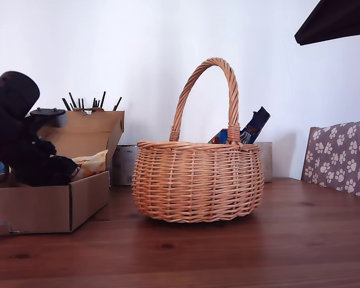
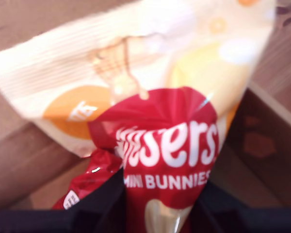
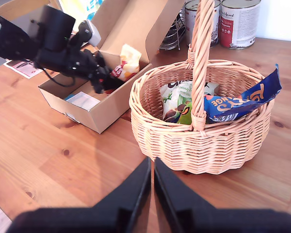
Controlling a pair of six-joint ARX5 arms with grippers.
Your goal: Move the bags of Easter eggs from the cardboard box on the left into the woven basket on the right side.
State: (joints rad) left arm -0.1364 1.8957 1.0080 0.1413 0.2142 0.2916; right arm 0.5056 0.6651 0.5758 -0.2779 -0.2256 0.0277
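Easter-egg bags are our business, and one is left in the cardboard box (image 1: 48, 204), which sits at nine o'clock in the exterior view: the cream-orange bag (image 1: 90, 163), tipped up against the box's inner wall. Our first gripper (image 2: 157, 213) is down inside the box with its jaws clamped on this bag's red lower end, so we judge the step in hand to be the pick-up of the last bag. Moving across to the middle of the exterior view, the woven basket (image 1: 198, 180) stands upright on the wooden table (image 1: 288, 252), near the box but not touching it, and it already holds a dark blue bag (image 3: 242, 99) poking over its rim and a pale green-white bag (image 3: 179, 102) beside the handle, with a white one partly hidden behind. Our second gripper (image 3: 153, 189) hangs over the table short of the basket, jaws together with nothing between them. The next move, we judge, calls for lifting the bag clear of the box wall, carrying it towards three o'clock, clearing the tall arched handle and letting go over the basket's opening. As for writing, the red patch reads "MINI BUNNIES" under letters ending "sers"; the blue bag shows orange letters ending "NGE"; the tin labels are too small to read.
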